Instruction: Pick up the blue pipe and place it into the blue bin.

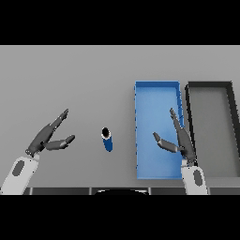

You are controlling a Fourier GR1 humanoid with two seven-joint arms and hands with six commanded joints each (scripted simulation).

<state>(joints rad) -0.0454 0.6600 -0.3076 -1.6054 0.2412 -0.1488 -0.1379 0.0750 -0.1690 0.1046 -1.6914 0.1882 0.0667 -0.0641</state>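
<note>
A short blue pipe (108, 139) stands upright on the grey table near the middle, its dark open end facing up. To its right sits the long blue bin (140, 140), with nothing visible inside. My right hand (180, 139) hovers over the bin's right side, fingers straight and thumb spread, holding nothing. My left hand (48, 136) is at the left of the table, well apart from the pipe, fingers straight and thumb out, also holding nothing.
A dark grey bin (232, 126) stands directly right of the blue bin, touching or nearly touching it. The grey table (70, 79) stretches behind and to the left of the pipe.
</note>
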